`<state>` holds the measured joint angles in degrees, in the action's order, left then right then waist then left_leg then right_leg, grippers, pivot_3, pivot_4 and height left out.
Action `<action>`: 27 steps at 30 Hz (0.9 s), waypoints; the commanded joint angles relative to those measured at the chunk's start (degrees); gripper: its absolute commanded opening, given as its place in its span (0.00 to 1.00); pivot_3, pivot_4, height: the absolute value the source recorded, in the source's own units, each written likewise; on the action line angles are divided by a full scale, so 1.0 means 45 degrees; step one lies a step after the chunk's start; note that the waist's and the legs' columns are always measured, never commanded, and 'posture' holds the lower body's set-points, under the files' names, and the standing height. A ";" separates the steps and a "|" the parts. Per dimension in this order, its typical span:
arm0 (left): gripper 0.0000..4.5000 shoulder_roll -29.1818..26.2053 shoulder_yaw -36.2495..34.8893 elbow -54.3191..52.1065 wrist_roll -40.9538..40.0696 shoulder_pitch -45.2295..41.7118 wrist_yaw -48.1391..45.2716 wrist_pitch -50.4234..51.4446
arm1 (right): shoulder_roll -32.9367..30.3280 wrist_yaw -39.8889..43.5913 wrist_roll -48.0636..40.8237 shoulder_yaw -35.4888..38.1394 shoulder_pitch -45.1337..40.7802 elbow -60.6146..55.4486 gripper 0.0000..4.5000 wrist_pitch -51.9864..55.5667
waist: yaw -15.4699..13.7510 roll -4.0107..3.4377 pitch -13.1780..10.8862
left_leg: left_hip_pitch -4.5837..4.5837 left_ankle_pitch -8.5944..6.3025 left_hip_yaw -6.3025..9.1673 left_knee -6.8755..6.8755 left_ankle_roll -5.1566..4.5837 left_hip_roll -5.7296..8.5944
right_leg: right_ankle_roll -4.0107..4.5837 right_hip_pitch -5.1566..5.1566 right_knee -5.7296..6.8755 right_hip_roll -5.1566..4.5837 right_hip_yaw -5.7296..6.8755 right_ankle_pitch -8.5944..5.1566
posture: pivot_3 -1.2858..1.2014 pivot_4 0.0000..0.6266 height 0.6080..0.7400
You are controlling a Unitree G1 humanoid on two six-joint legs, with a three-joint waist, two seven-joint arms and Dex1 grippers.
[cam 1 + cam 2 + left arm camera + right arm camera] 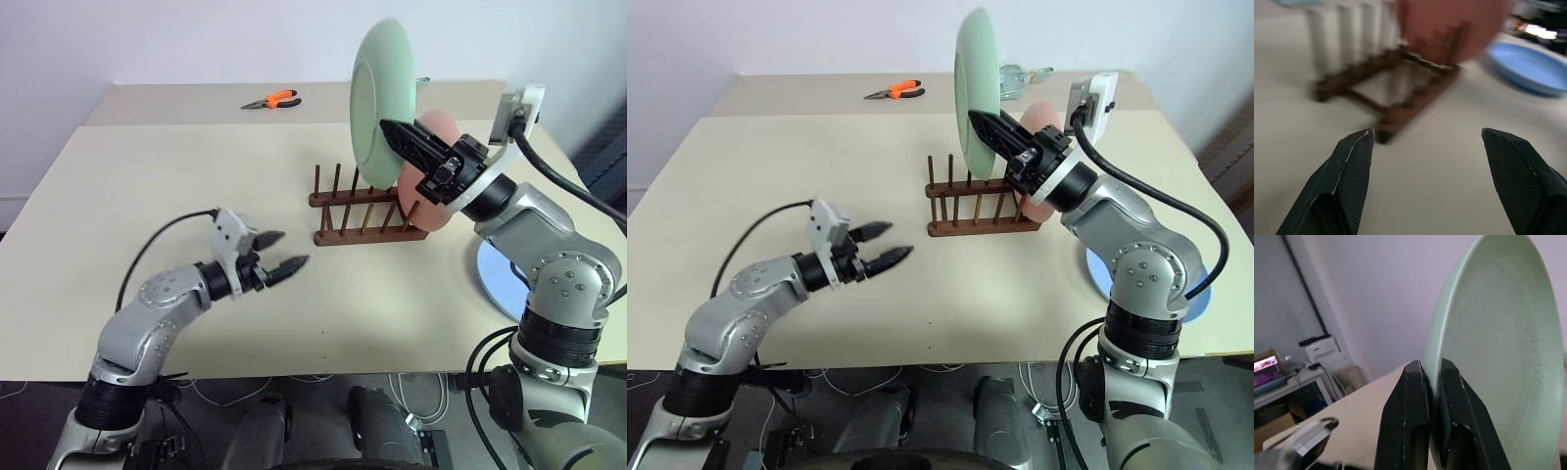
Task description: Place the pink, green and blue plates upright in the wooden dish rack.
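Nearest the camera, the left pincer (282, 252) hangs just above the beige surface (147, 196), its two black fingers spread apart with nothing between them, pointing toward the wooden dish rack (364, 211). At the surface's right edge the blue plate (502, 279) lies flat, partly hidden behind the right arm. Farther in, the rack stands near the middle of the surface, its two rows of upright pegs running side by side. The pink plate (436, 166) stands upright at the right end of the rack, leaning a little, with much of it covered by the right arm. The right pincer (392, 132) is raised above the rack and clenched on the rim of the green plate (377, 93), one finger on each face, as the right wrist view shows plainly. That plate is held on edge in the air over the rack. At the far side lies a pair of orange-handled pliers (272, 100), well apart from everything else.
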<state>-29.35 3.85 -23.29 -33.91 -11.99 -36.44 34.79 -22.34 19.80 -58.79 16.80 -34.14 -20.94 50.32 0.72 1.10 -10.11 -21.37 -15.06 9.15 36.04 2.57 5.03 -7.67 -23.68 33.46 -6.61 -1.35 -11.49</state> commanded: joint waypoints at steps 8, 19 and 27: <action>0.80 0.0319 -0.0309 -0.1147 -0.0763 -0.0112 -0.0024 0.0417 | 0.0136 -0.1157 -0.0417 0.0249 -0.0180 0.0922 0.00 -0.0316 | -0.0010 -0.0007 0.0004 | 0.0000 0.0001 -0.0004 0.0006 -0.0002 0.0002 | -0.0014 0.0003 -0.0001 -0.0002 0.0000 0.0006 | 0.52 0.24 1.00; 0.80 0.0473 -0.0158 -0.1262 -0.0791 -0.0171 0.0022 0.0554 | 0.0034 -0.1185 -0.0244 0.0360 -0.0046 0.1157 0.00 -0.0455 | -0.0009 -0.0013 0.0003 | 0.0000 0.0001 -0.0006 0.0005 -0.0002 0.0003 | -0.0028 0.0003 -0.0002 -0.0002 0.0000 0.0014 | 0.52 0.24 1.00; 0.81 0.0489 -0.0071 -0.1123 -0.0733 -0.0337 -0.0048 0.0530 | -0.0791 -0.0407 0.1335 -0.0437 0.0143 0.0892 0.32 -0.1052 | -0.0019 -0.0018 0.0000 | -0.0002 0.0001 -0.0008 0.0006 -0.0002 0.0003 | -0.0023 0.0004 -0.0003 -0.0002 0.0000 0.0010 | 0.52 0.24 1.00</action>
<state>-27.23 3.69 -27.06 -36.83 -12.53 -36.16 37.31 -24.44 16.30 -54.87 15.35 -32.74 -14.13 47.98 0.63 1.02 -10.11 -21.37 -15.06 9.11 36.07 2.56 5.05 -7.78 -23.66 33.44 -6.62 -1.35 -11.44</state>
